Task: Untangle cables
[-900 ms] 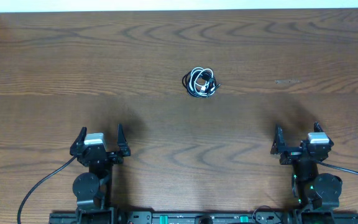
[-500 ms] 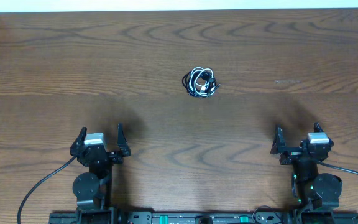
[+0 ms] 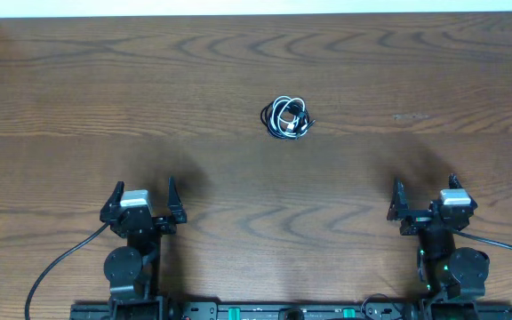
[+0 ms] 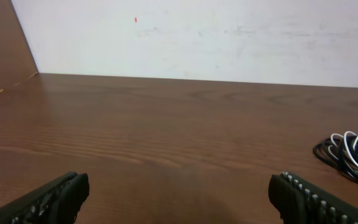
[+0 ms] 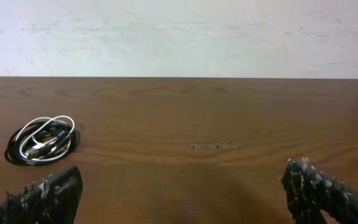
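The cables [image 3: 287,117] lie as one small black-and-white coiled knot on the wooden table [image 3: 256,71], at the middle and toward the far side. The knot also shows at the right edge of the left wrist view [image 4: 350,154] and at the left of the right wrist view [image 5: 41,140]. My left gripper [image 3: 143,196] is open and empty near the front left, far from the knot. My right gripper [image 3: 425,193] is open and empty near the front right, also far from it. Both sets of fingers show spread wide in the wrist views [image 4: 179,193] [image 5: 182,190].
Thick black wires [image 3: 56,267] run from the grippers outward to the edges of the overhead view. A white wall [image 4: 197,37] stands behind the table's far edge. A wooden side panel [image 4: 2,50] rises at the far left. A small scuff [image 5: 213,146] marks the wood at the right.
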Tool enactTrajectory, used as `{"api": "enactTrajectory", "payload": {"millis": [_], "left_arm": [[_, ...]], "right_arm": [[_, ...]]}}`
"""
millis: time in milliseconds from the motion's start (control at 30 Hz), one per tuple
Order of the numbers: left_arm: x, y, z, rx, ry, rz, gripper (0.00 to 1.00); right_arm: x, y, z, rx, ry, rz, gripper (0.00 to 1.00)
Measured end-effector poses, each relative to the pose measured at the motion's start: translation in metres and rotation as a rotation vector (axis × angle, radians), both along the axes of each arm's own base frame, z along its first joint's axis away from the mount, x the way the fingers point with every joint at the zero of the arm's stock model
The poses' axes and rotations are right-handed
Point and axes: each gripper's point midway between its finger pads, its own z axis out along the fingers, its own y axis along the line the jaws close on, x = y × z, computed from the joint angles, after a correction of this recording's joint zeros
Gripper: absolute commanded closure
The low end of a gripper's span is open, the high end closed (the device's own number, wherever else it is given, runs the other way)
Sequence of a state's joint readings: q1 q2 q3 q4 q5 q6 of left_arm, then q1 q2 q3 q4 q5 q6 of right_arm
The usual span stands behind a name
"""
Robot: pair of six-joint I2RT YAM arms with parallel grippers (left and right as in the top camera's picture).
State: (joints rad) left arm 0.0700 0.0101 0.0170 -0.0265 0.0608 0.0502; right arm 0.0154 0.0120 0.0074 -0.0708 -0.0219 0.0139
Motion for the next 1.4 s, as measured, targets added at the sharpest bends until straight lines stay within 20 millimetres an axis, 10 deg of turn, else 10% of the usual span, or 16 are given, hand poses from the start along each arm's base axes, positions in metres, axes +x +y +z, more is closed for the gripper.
{"api": "enactTrajectory", "payload": {"millis": [767, 1133, 1400], "left_arm": [[0.0, 0.0, 0.0, 0.0, -0.001, 0.0, 0.02], [-0.004, -0.054, 0.012, -0.155, -0.034, -0.302, 0.02], [-0.023, -0.085, 0.083, -0.116, -0.257, -0.51, 0.03]], "right_arm": [[0.0, -0.002, 0.004, -0.005, -0.016, -0.012, 0.01], [-0.009, 0.042, 0.052, 0.311, -0.162, 0.257, 0.01], [-0.034, 0.054, 0.122, 0.286, -0.434, 0.38, 0.01]]}}
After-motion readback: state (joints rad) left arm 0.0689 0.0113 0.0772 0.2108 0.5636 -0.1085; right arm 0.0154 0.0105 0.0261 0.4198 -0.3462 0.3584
